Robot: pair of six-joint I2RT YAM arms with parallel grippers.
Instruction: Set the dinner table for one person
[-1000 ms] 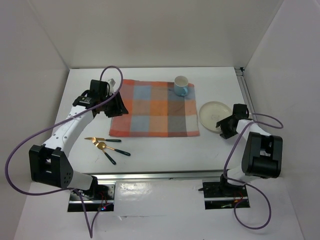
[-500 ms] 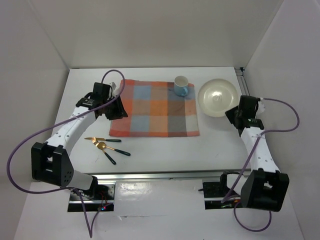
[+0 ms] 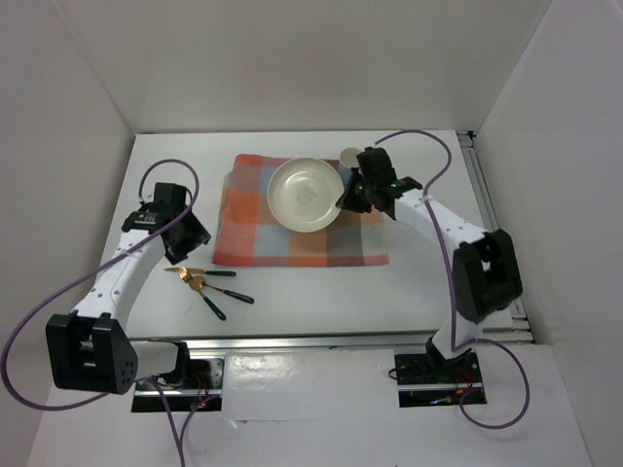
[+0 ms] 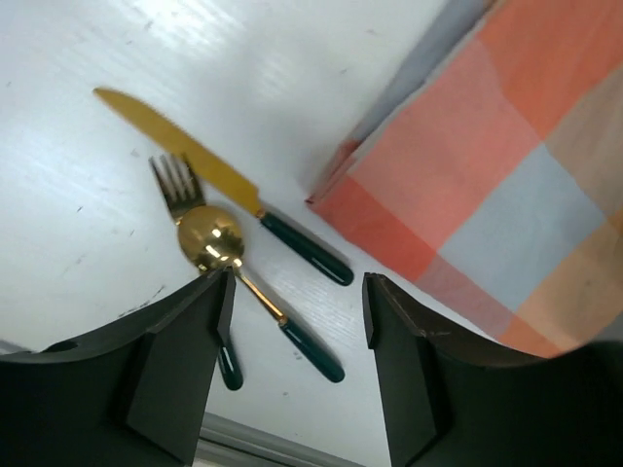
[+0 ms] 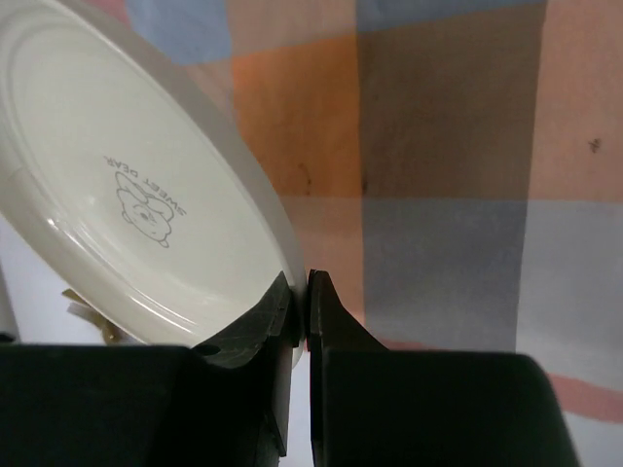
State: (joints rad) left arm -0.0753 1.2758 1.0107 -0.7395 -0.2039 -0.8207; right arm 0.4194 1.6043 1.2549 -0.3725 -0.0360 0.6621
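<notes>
Swung leftward since a moment ago, right gripper [image 5: 300, 292] bringing the plate [image 3: 306, 195] from the bare right side to above the cloth; drawn back from the cloth's left edge, left gripper [image 4: 297, 292]. Dinner table [image 3: 321, 292]: white, filling the workspace, metal rail along the near edge. Checked cloth [image 3: 292, 248] flat at its far middle. Plate tilted over the cloth, rim pinched tight between the right fingers. Cup [image 3: 348, 156] partly hidden behind the right gripper. Left jaws wide apart, holding nothing, above knife [image 4: 185, 154], fork [image 4: 171, 177] and spoon [image 4: 209, 238] lying together by the cloth's near-left corner.
</notes>
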